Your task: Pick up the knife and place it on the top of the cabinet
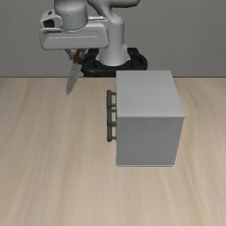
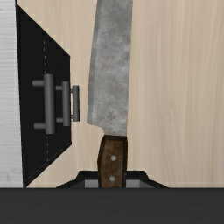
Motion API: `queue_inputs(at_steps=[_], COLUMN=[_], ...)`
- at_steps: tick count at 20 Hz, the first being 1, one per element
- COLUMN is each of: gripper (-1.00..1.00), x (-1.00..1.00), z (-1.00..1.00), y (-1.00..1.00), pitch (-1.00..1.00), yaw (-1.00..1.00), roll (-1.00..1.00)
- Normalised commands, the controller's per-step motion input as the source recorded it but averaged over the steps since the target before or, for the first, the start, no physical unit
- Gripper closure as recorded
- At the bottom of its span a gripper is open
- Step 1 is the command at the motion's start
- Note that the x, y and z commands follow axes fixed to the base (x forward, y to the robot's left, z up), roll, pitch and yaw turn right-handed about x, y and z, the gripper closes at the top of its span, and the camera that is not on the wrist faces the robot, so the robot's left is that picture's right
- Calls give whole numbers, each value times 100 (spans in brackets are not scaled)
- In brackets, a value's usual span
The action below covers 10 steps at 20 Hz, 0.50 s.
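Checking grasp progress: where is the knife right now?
The steel-bladed, brown-handled knife hangs from the pincer above the wooden surface, at the exterior view's left of the grey box-shaped cabinet, not yet on top.

our arm (image 1: 110, 42) in glossy white rounded shells, a pale grey domed joint (image 1: 72, 11) on it, a boxy light grey wrist block (image 1: 72, 38), a flat black base (image 1: 139, 59) beneath, dark charcoal jaws, matte and angular

Knife (image 2: 108, 92) tip apparently off-frame
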Motion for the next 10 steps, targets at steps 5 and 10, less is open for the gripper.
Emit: queue_inputs(at_steps=[5,10], gripper=[100,100], x=[0,0], z=[0,0], y=[100,100], pitch=[0,0], yaw=[0,0], roll=[0,0])
